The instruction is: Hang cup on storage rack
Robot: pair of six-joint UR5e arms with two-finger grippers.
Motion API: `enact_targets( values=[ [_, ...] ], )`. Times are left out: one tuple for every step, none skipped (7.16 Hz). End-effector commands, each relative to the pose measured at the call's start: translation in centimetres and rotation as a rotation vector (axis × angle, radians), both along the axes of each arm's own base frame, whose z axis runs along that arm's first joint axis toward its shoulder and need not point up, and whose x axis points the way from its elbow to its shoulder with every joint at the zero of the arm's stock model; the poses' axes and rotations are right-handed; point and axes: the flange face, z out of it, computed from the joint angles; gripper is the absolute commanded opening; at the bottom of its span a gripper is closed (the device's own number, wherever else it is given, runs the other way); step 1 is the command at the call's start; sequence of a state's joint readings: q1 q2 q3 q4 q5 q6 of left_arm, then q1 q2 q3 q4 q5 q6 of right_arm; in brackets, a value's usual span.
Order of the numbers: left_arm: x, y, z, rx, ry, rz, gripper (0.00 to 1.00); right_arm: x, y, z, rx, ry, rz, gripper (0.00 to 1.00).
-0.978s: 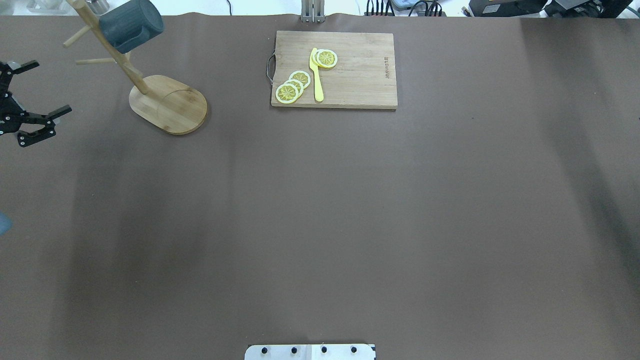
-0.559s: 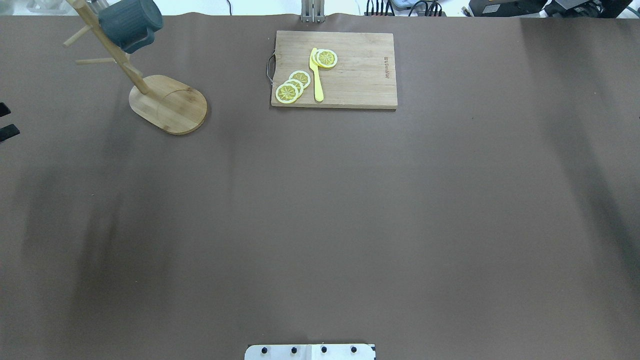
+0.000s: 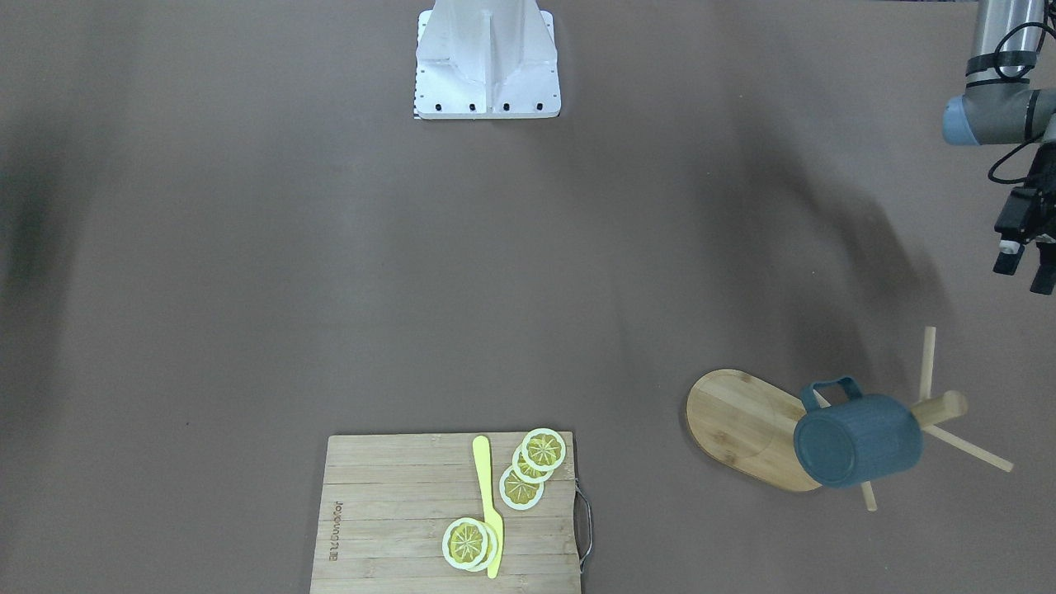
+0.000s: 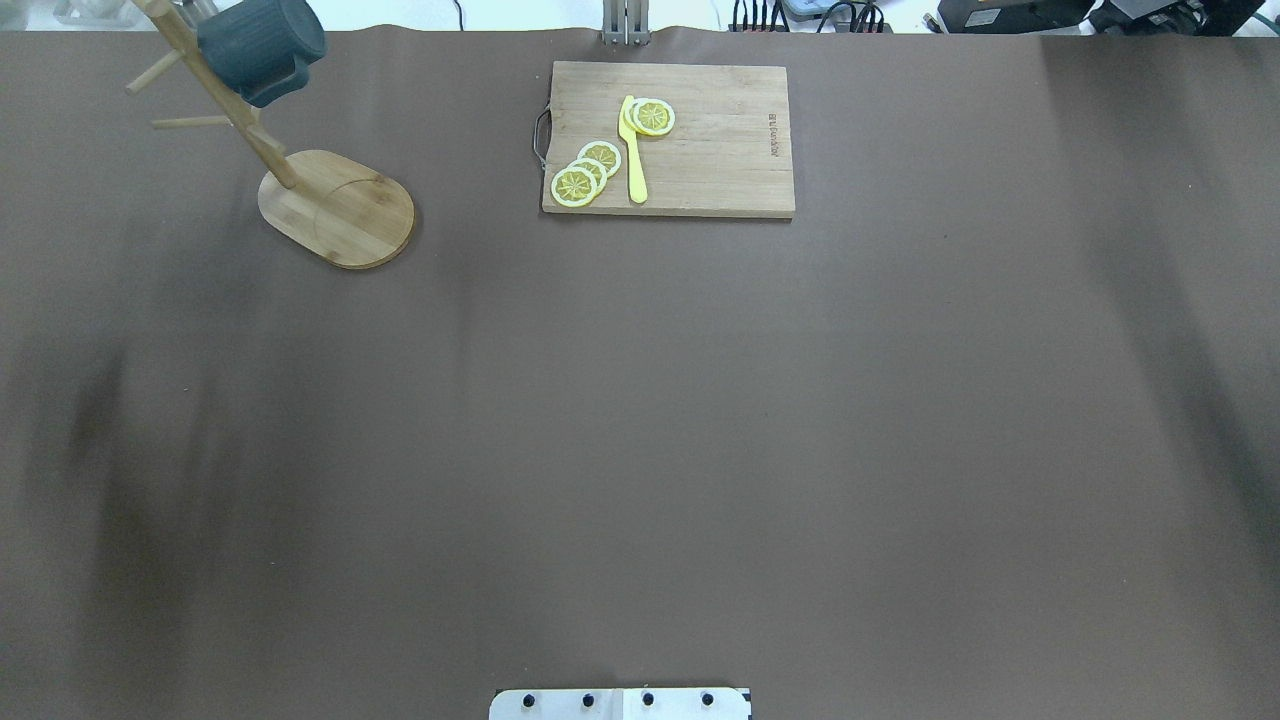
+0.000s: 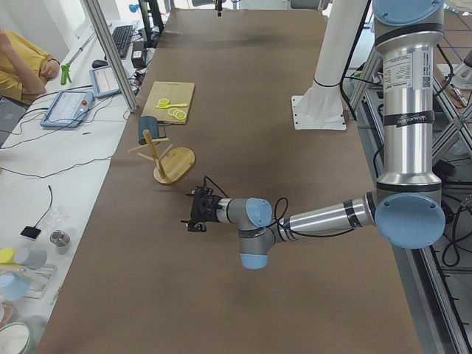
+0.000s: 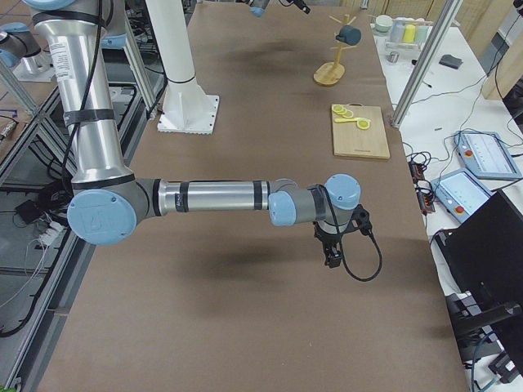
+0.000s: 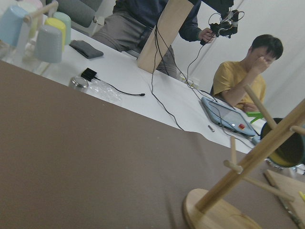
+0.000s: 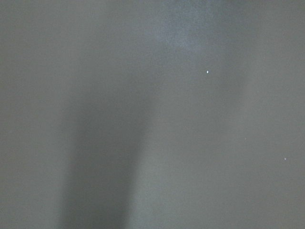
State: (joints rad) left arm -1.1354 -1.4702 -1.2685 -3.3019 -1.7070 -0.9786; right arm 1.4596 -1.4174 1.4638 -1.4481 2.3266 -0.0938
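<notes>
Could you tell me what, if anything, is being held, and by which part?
Nothing: the cup hangs on the storage rack, the left gripper is empty, and nothing shows in the right gripper.

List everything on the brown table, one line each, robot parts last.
cup: one, dark teal, hanging on the rack, off the table
storage rack: one, light bamboo, far side on the robot's left
cutting board: one, bamboo, far middle
lemon slices: five, yellow, overlapping on the board
knife: one, yellow, on the board between the slices
left gripper: one, black, open, empty, apart from the rack
right gripper: one, black, over bare table, empty, open or closed unclear
</notes>
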Motion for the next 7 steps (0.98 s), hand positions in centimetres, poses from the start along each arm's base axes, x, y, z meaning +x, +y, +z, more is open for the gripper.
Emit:
enact_targets(
  values=[
    [-1.9, -1.7, 2.8, -0.054, -0.368, 0.072, 0.97, 1.6, -0.2, -0.2, 0.008, 0.011, 0.028, 1.0],
    [-2.1, -2.8, 2.0, -0.102, -0.481, 0.133, 0.97, 2.7, -0.2, -0.6, 0.017, 0.018, 0.046, 1.0],
    [-2.3, -4.0, 0.4, -0.218, -0.464, 0.215, 0.97, 3.6, -0.2, -1.1, 0.023, 0.016, 0.062, 1.0],
    [-2.8, -5.0, -1.7, -0.325, -0.396, 0.311, 0.97, 4.5, -0.1, -1.1, 0.016, 0.015, 0.08, 1.0],
    [-3.5, -5.8, -4.1, -0.396, -0.313, 0.384, 0.97, 5.0, 0.0, -0.9, 0.006, 0.016, 0.089, 1.0],
    [-3.4, -5.5, -6.1, -0.462, -0.213, 0.485, 0.97, 5.0, -0.2, -1.0, -0.025, 0.018, 0.089, 1.0],
    [-3.1, -4.5, -7.3, -0.511, -0.144, 0.556, 0.97, 5.4, -0.6, -1.5, -0.069, 0.021, 0.095, 1.0]
  ],
)
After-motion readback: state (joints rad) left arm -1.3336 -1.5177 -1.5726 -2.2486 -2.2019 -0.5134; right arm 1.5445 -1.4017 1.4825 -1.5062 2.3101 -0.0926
